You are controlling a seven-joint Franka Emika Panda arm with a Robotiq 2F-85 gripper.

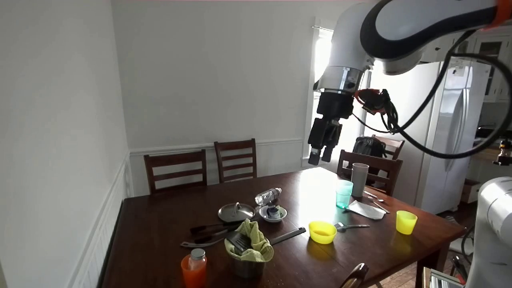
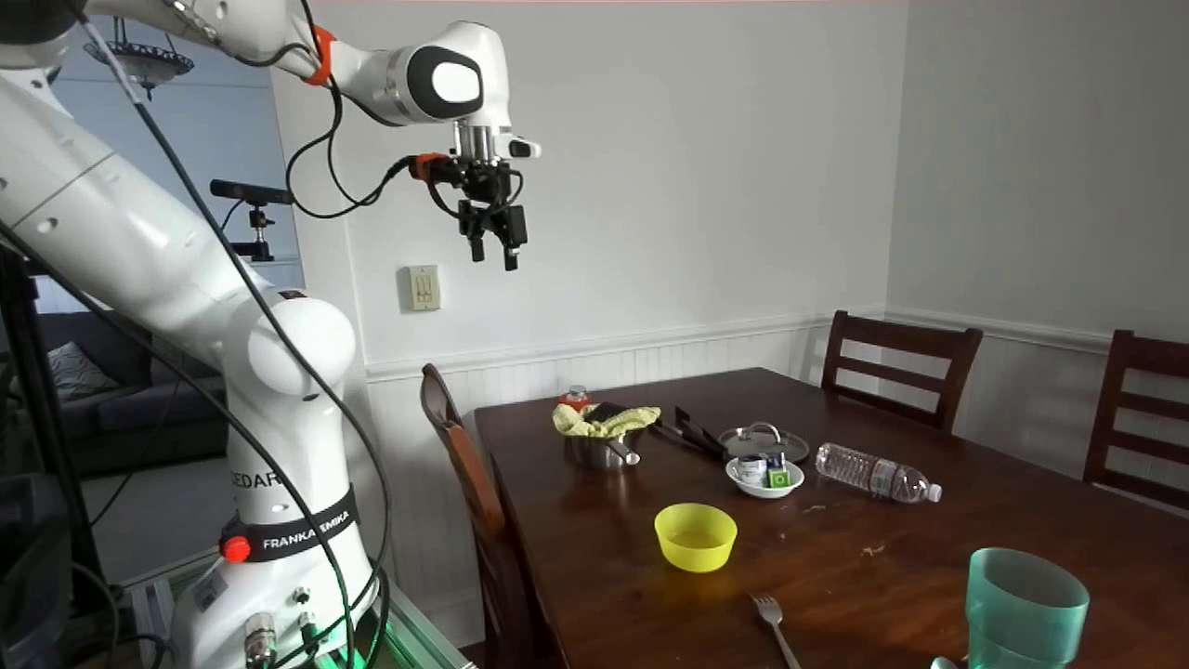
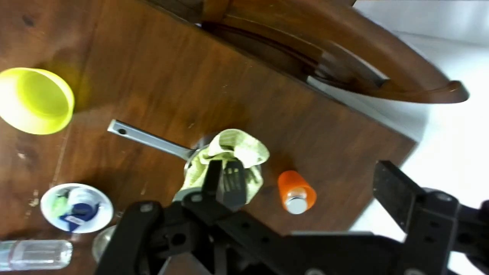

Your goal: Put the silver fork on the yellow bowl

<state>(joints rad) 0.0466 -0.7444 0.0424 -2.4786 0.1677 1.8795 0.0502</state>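
The silver fork lies flat on the dark table, just beside the yellow bowl. It also shows in an exterior view; the wrist view does not show it. The low yellow bowl stands upright and looks empty. It shows in an exterior view and at the left of the wrist view. My gripper is high above the table, apart from fork and bowl, also in an exterior view. In the wrist view its fingers are wide apart with nothing between them.
A pot holds a green cloth and a black spatula. An orange cup holds a small jar. A white bowl, a bottle, a lid, a teal cup and a taller yellow cup stand around.
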